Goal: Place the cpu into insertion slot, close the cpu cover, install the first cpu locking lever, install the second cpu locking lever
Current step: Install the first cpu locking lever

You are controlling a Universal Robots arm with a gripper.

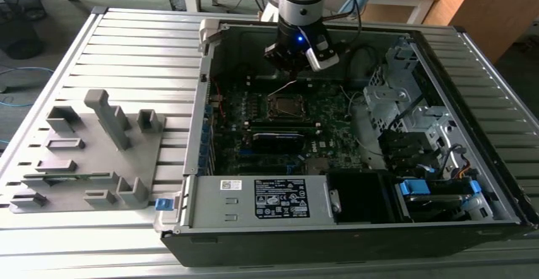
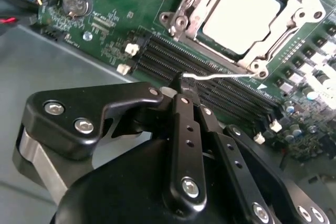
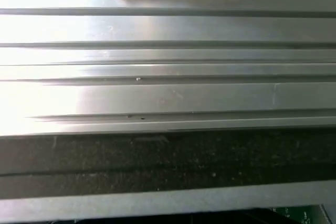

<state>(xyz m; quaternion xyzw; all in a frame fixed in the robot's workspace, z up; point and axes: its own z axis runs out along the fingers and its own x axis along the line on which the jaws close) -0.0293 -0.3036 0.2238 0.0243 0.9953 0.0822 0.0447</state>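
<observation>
Pinching the free end of the thin wire locking lever, the gripper has its jaws clenched on it, just beside the socket. The lever runs from the socket corner to the fingertips. The cpu sits in the insertion slot, with the cpu cover down over its edges. In the exterior view the arm hangs over the motherboard inside the open pc case
</observation>
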